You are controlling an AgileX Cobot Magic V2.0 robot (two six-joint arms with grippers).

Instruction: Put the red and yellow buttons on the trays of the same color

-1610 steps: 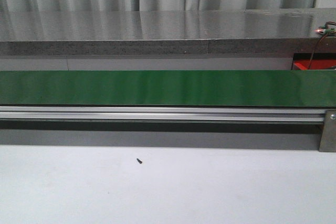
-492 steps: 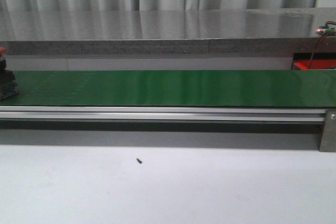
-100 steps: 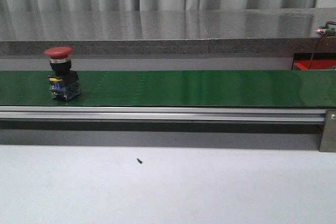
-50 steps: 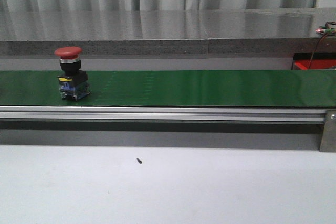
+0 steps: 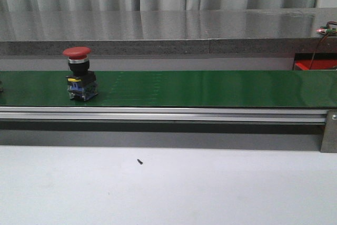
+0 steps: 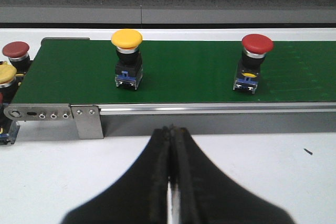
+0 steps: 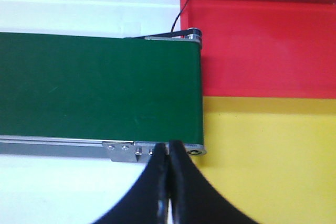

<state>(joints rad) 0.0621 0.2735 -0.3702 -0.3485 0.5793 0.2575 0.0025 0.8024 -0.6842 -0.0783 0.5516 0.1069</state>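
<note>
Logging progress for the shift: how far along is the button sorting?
Nothing sorted yet: red tray and yellow tray show no buttons. Nothing in hand; left gripper and right gripper are shut, empty. Red button and yellow button ride the belt, unpicked.

Two red buttons show: one [image 6: 256, 62] standing on the green belt [image 6: 189, 77], the other [image 6: 16, 55] off the belt's end. Two yellow buttons show as well: one [image 6: 127, 59] on the belt, one [image 6: 5, 77] beside its end. There are two trays, one red [image 7: 262, 40] and one yellow [image 7: 273, 156], and one small dark screw [image 5: 139, 161] on the tabletop.
</note>
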